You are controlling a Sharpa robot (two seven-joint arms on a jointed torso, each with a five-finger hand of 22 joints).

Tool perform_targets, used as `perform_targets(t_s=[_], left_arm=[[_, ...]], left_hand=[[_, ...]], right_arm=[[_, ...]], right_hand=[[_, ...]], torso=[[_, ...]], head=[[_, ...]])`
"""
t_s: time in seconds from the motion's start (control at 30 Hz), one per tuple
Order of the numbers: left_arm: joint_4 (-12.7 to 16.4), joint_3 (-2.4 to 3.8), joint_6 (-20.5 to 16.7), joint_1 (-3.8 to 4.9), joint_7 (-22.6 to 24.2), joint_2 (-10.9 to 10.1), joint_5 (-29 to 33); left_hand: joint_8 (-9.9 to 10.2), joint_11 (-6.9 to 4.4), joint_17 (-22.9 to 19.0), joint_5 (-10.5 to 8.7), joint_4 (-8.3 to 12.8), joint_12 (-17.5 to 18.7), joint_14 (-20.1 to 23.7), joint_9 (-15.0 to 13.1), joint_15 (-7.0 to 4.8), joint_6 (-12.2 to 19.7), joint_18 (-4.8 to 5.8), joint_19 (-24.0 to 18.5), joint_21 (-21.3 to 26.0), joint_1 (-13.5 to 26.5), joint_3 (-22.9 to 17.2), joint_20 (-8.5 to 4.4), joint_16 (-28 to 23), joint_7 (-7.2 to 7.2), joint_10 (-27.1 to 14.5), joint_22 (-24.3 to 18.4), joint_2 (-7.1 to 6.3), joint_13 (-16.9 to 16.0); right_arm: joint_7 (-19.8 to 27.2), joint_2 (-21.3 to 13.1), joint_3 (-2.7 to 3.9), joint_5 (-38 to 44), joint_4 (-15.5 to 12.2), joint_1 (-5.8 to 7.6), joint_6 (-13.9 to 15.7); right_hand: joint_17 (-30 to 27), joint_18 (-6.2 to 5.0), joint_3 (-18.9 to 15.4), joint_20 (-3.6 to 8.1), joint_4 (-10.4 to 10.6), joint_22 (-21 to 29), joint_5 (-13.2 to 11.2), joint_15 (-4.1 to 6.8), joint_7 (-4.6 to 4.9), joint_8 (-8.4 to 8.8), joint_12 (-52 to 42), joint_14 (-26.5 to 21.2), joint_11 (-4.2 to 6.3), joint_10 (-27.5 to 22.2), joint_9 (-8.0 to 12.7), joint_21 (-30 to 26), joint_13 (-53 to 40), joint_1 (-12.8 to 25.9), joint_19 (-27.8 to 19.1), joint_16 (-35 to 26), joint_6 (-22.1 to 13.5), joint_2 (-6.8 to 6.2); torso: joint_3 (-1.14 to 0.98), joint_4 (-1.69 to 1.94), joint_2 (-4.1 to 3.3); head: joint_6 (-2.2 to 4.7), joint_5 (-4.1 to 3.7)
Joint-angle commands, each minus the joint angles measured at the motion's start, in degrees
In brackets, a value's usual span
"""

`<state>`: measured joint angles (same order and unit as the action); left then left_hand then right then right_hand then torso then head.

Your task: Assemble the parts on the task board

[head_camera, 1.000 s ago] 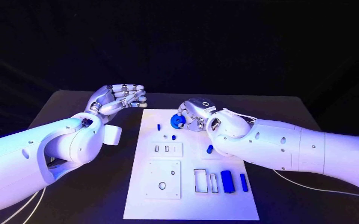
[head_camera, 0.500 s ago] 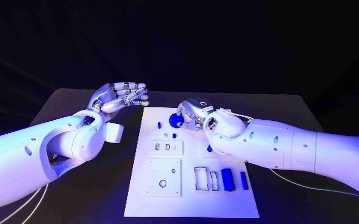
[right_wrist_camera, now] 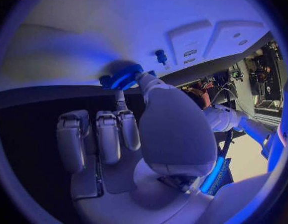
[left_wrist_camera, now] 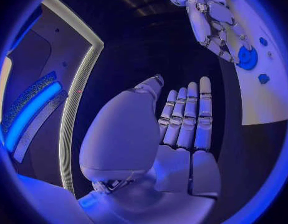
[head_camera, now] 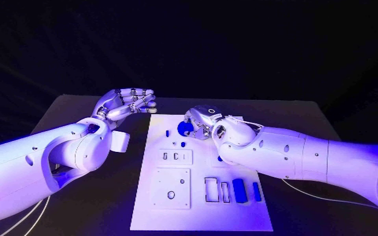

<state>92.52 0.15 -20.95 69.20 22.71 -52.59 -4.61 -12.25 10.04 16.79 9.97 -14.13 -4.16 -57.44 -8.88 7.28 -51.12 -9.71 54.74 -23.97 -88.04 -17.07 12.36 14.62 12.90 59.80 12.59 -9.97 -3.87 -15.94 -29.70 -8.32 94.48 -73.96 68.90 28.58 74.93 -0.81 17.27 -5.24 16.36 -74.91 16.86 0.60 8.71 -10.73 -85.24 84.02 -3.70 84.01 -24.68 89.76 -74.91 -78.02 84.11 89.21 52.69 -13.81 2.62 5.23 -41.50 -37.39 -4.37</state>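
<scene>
While nothing is held in the left hand, hovering loosely curled off the task board, a round blue part at the board's far end is pinched by the right hand. It's judged light, rigid, maybe slippery; best gripped at its rim.

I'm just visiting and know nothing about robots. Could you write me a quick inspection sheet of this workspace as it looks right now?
Surface: black table, with a white board lying in the middle.
Job's things: a round blue part at the far end of the board; a small blue peg standing near it; two blue bars lying at the near right; several unfilled slots.
Clutter: nothing seen.
Hands: left hand hangs beside the board's far left corner, fingers curled, holding nothing. Right hand touches the round blue part; whether it grips it is unclear.
Cables: thin white cables by the arms.
Surroundings: dark backdrop.
</scene>
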Motion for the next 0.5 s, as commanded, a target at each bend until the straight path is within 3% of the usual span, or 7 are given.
perform_targets(t_s=[0.03,0.2,0.27,0.5], left_arm=[[0.09,0.05,1.14,0.10,0.05,0.11,0.09],[0.09,0.05,1.20,0.11,-0.06,0.07,0.08],[0.12,0.05,1.22,0.11,-0.11,0.04,0.07],[0.12,0.05,1.21,0.11,-0.20,0.00,0.05]], left_hand=[[0.23,0.08,0.12,-0.22,0.32,0.32,0.50,-0.08,0.05,0.33,-0.35,-0.40,-0.29,-0.10,0.00,-0.05,-0.40,0.37,0.06,0.13,0.15,0.00],[0.25,0.10,0.15,-0.24,0.32,0.34,0.54,-0.08,0.07,0.36,-0.34,-0.46,-0.33,-0.05,0.01,-0.04,-0.42,0.40,0.03,0.16,0.13,0.01],[0.28,0.13,0.18,-0.24,0.33,0.36,0.61,-0.07,0.09,0.40,-0.32,-0.55,-0.39,-0.01,0.01,-0.03,-0.47,0.43,-0.02,0.21,0.12,0.02],[0.31,0.15,0.22,-0.24,0.36,0.39,0.71,-0.07,0.13,0.44,-0.30,-0.67,-0.45,0.01,0.00,-0.02,-0.54,0.45,-0.07,0.26,0.12,0.03]], right_arm=[[0.99,0.12,-0.05,-0.38,0.00,-0.12,-2.63],[1.94,-0.13,-0.07,-2.24,-0.16,-0.12,-4.04],[2.34,-0.30,-0.08,-2.89,-0.21,-0.12,-4.67],[2.61,-0.61,-0.13,-3.77,0.06,-0.12,-5.89]], right_hand=[[12.19,0.81,-1.10,-0.83,0.03,-15.09,-2.73,-0.79,0.45,1.12,0.47,5.37,-0.73,0.64,0.47,0.24,-9.26,2.08,5.89,0.01,-1.72,-0.28],[12.43,0.81,-3.61,-1.22,0.37,-15.09,-1.13,-1.05,0.59,1.40,0.36,5.42,-0.91,0.75,0.77,0.24,-9.44,7.11,5.89,0.09,-1.51,1.36],[12.64,0.81,-4.42,-1.24,0.45,-15.09,0.02,-1.02,0.51,1.42,0.14,5.46,-0.87,0.99,0.92,0.24,-9.71,10.81,5.89,0.15,-1.10,2.80],[12.83,0.81,-4.39,-1.22,0.42,-15.09,0.62,-0.99,0.43,1.34,-0.10,5.50,-0.81,1.24,0.95,0.24,-9.99,11.98,5.89,0.20,-0.75,3.33]], torso=[[0.03,0.01,0.00],[0.01,-0.02,-0.01],[0.02,-0.04,-0.04],[0.00,-0.08,-0.01]], head=[[0.11,0.05],[0.12,0.26],[0.00,0.23],[0.00,0.22]])
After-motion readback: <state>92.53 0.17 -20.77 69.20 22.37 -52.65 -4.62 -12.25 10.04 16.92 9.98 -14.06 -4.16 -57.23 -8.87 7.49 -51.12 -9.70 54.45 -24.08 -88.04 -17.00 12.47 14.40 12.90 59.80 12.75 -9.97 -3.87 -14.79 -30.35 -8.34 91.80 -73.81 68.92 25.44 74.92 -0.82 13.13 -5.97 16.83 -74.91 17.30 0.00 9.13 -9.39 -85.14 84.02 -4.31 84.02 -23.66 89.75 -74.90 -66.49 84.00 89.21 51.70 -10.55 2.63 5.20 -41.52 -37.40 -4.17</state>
